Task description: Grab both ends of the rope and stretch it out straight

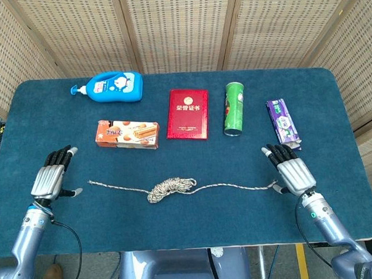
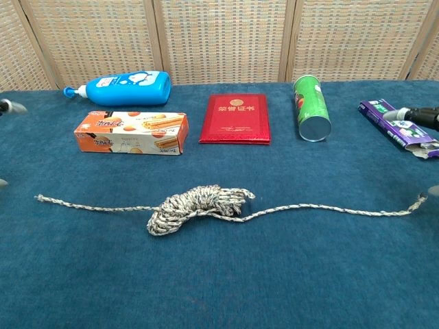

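Rope (image 1: 171, 188) lies slack across the lower middle of the desk (image 1: 190, 226), bunched mid-length, between the spread, empty left hand (image 1: 49, 179) and right hand (image 1: 294, 174).

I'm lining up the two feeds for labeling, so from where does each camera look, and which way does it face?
Head view: sits high, looking steeply down on the whole table; shows the left hand, the right hand and both forearms.
Chest view: sits low at the near table edge, facing the screens; only fingertips show at its side edges.
Shared: the rope, biscuit box, red booklet, green can.
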